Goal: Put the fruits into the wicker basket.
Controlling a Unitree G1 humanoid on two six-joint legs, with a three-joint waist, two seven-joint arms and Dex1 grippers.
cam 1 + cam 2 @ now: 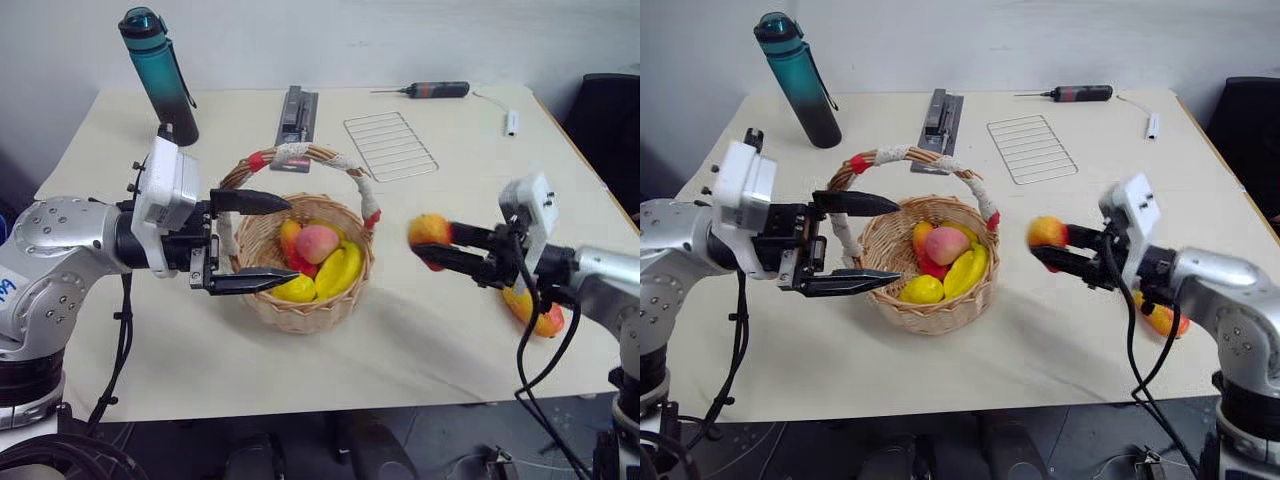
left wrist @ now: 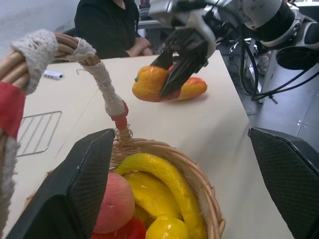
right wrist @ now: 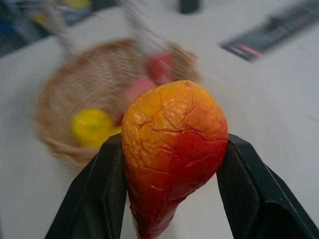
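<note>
So the basket (image 1: 305, 270) sits about mid-desk (image 1: 420, 340), a bit toward the robot's left, and it's already got a few fruits in it: a pink peach (image 1: 317, 243), a banana (image 1: 340, 272), a small yellow one (image 1: 296, 290) at the near rim, plus something red tucked underneath. The handle arches over it with white lace wrap and red tape bands.

The left gripper (image 1: 255, 242) is wide open with nothing in it, pointing sideways at the basket's left side, one finger up near the handle and the other down by the near rim. Can't tell if it's actually touching the wicker.

The right gripper (image 1: 440, 245) has its jaws clamped on a small orange-red fruit (image 1: 429, 231), up off the desk and to the right of the basket, not over it yet. The right wrist view shows it squeezed snugly between both fingers, cracked glossy skin and all.

A mango (image 1: 535, 313) lies on the desk under the right arm, near the right edge.

At the back: teal bottle (image 1: 160, 75), a flat dark tool (image 1: 296, 114), a wire rack (image 1: 390, 146), a screwdriver (image 1: 430, 90). The left wrist view shows a person (image 2: 112, 27) in a dark top sitting past the desk.
</note>
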